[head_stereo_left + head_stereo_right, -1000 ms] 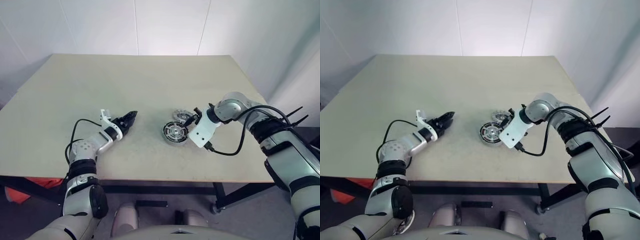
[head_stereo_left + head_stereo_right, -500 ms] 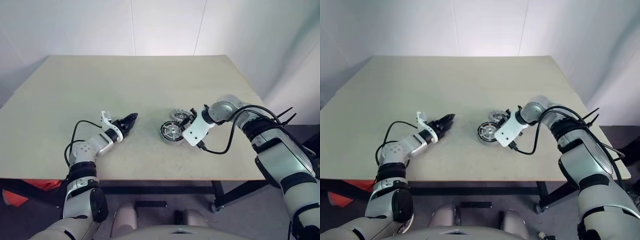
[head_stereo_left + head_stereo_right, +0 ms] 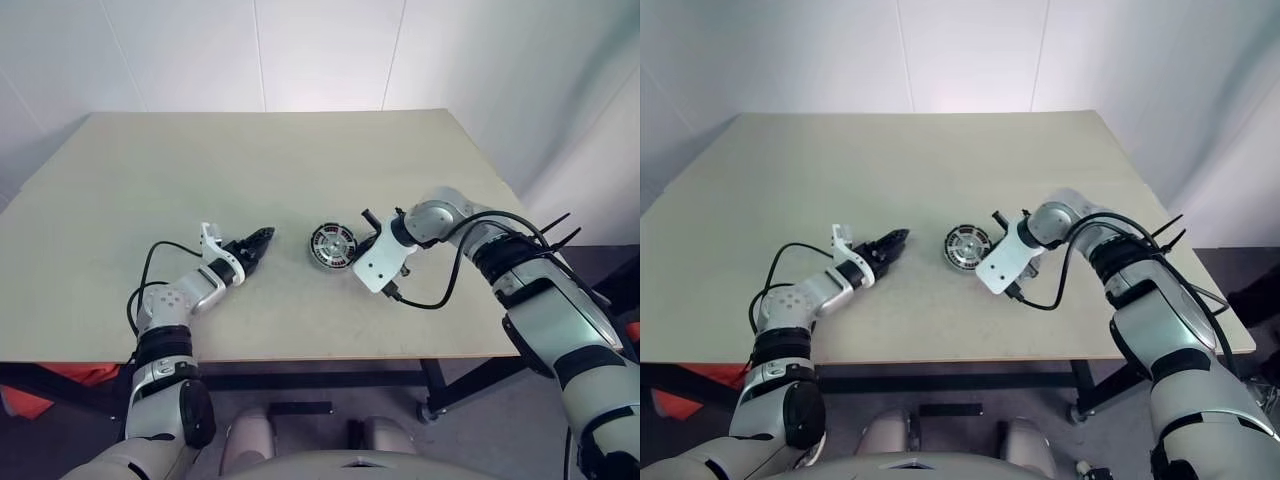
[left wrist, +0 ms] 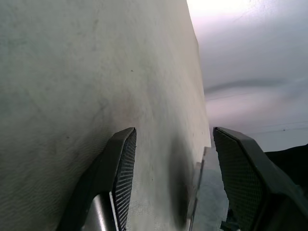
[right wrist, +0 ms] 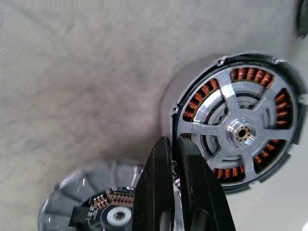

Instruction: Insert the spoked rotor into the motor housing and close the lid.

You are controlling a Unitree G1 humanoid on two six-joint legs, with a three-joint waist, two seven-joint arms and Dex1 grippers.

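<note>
A pale, bare surface (image 3: 300, 170) holds a small group of motor parts near its middle. The motor housing (image 5: 238, 122), a grey shell with coppery windings, lies flat; the spoked rotor (image 5: 240, 131), with silver spokes and hub, appears already seated inside it, so the insertion step looks done. The lid (image 5: 98, 199), a ribbed grey disc with a dark centre, lies on the surface just beside the housing, so closing is still to come.

The right gripper (image 5: 174, 161) has its two black fingers pressed together, pinching nothing, with the tips at the housing's rim between housing and lid. The left gripper (image 3: 262, 240) rests low over the surface, well to the left of the parts, its fingers (image 4: 120, 163) spread and empty.

No brand, label or writing can be read on any part.
</note>
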